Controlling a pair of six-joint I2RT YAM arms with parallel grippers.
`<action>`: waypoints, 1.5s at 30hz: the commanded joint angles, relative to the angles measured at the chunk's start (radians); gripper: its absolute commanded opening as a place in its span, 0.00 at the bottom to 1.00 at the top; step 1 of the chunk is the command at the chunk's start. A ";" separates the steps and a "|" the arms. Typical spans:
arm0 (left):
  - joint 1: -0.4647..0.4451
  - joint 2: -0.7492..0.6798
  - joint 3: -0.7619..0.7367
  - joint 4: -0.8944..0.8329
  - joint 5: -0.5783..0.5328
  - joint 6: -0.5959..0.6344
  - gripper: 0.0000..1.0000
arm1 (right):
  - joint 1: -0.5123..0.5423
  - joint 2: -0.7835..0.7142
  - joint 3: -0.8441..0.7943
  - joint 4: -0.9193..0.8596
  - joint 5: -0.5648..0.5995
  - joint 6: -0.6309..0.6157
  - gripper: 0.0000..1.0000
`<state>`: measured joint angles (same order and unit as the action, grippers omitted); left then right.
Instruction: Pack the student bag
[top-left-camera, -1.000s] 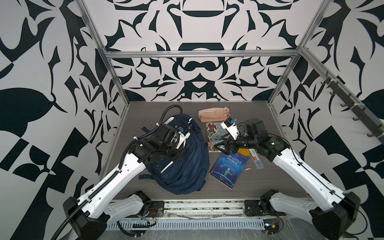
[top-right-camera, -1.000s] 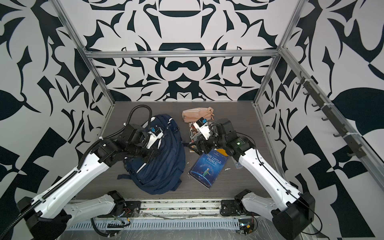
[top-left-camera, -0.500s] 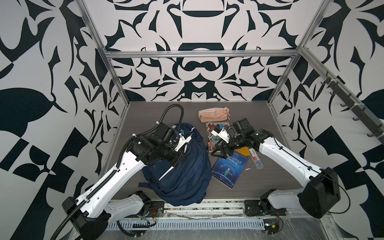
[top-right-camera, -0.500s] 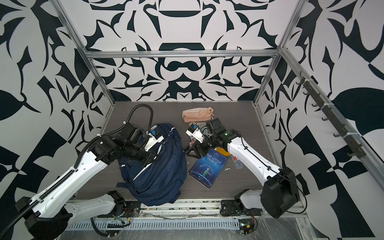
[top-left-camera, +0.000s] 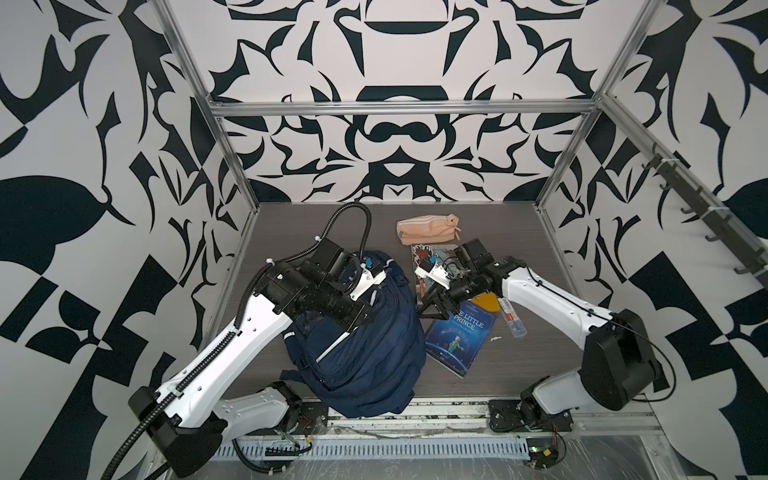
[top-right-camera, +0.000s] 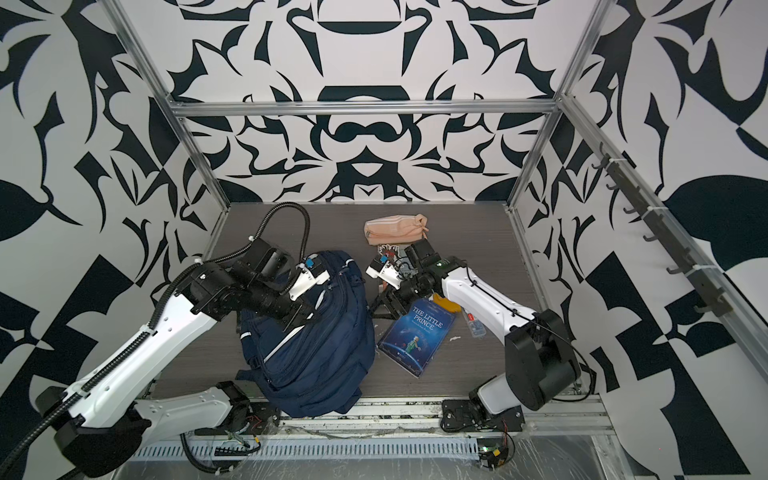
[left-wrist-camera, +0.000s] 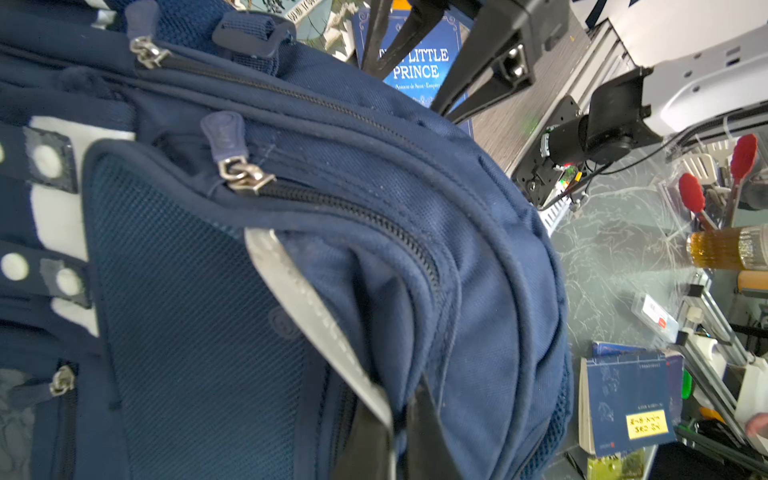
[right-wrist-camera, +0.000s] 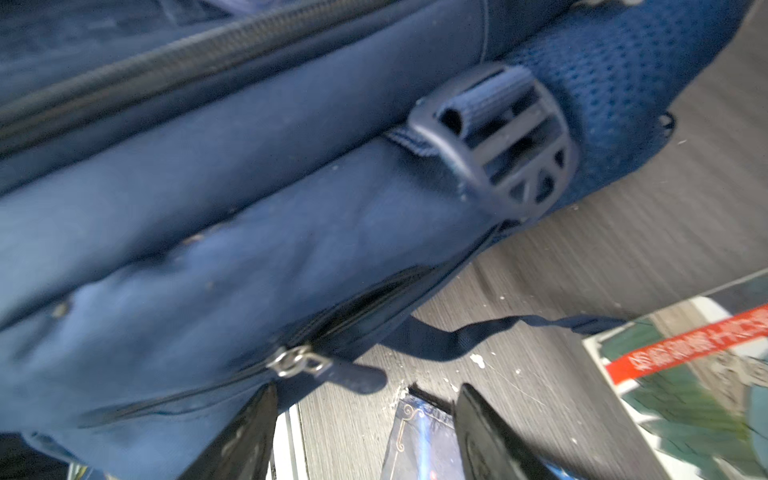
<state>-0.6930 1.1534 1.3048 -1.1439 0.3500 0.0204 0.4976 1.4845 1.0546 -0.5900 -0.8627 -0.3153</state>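
The navy student bag (top-left-camera: 370, 353) (top-right-camera: 320, 357) lies at the table's front left, its lower end hanging over the front edge. My left gripper (top-left-camera: 360, 321) (top-right-camera: 306, 319) (left-wrist-camera: 401, 409) is shut on a fold of the bag's fabric beside a white reflective stripe (left-wrist-camera: 307, 316). My right gripper (top-left-camera: 432, 306) (top-right-camera: 384, 307) (right-wrist-camera: 365, 399) stands open at the bag's right side, low over the table. Nothing sits between its fingers; a zip pull (right-wrist-camera: 299, 362) hangs just beyond one fingertip.
A blue book titled The Little Prince (top-left-camera: 461, 338) (top-right-camera: 417, 338) lies right of the bag, under the right gripper. A peach-pink pouch (top-left-camera: 428, 228) lies at the back, a comic-style book (top-left-camera: 420, 254) below it. An orange piece (top-left-camera: 489, 302) and a clear tube (top-left-camera: 513, 323) lie further right.
The left gripper has dragged the bag toward the front edge, bunching it up. The right arm has folded in and its gripper has swung left to the bag's side, jaws slightly narrower.
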 joint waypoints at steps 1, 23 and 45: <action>0.003 -0.011 0.062 0.003 0.050 0.023 0.00 | 0.027 0.008 0.000 0.047 -0.055 -0.007 0.70; 0.005 -0.011 0.064 -0.006 0.041 0.015 0.00 | 0.081 -0.009 -0.074 0.085 -0.105 0.035 0.10; 0.026 0.026 -0.027 0.243 -0.187 -0.155 0.00 | 0.157 -0.299 -0.048 -0.137 0.329 -0.022 0.00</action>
<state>-0.6910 1.1767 1.2819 -1.0512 0.2401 -0.0616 0.6159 1.1988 0.9508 -0.5987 -0.6235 -0.2810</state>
